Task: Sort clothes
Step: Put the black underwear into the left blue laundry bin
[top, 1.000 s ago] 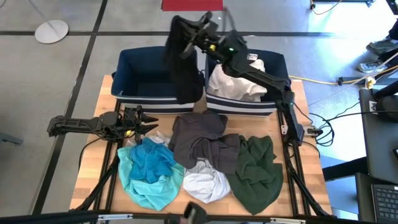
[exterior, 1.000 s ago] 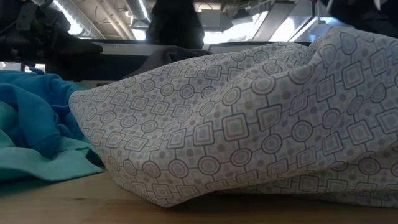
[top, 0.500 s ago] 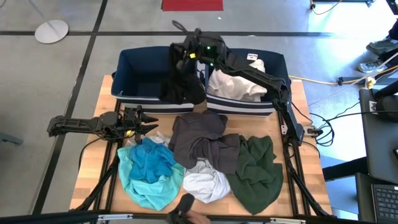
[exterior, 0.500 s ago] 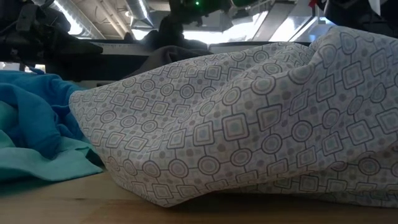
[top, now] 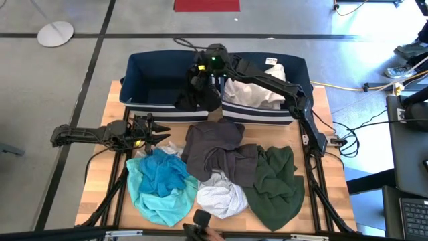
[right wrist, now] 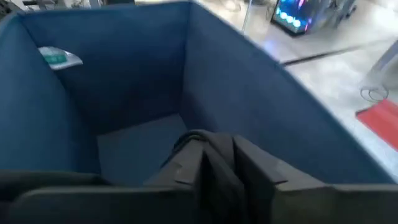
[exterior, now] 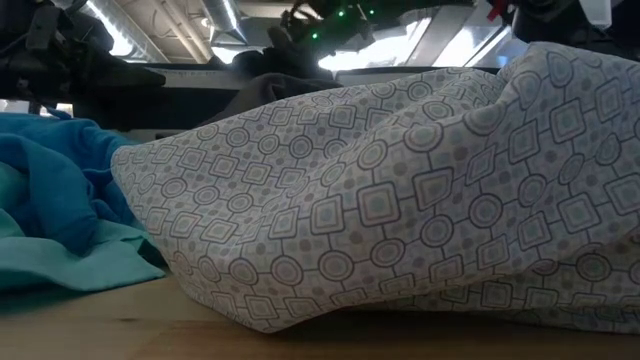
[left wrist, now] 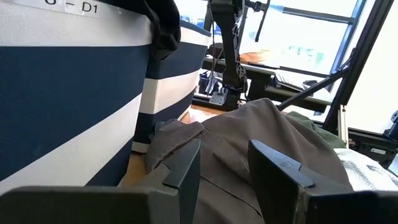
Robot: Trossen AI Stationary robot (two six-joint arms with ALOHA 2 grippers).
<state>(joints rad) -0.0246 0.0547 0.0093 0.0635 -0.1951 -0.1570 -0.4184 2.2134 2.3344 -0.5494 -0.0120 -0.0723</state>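
At the top centre of the high view, the right gripper pinches a black garment over the left bin, the cloth draping across the bin's front rim. The step looks like dropping darks; next it should let go. The left gripper, fingers spread, waits at left beside the clothes pile.

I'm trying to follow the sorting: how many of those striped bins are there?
2. The left bin holds a black garment gripped by the right gripper; the right bin holds white clothes. None seems hidden.
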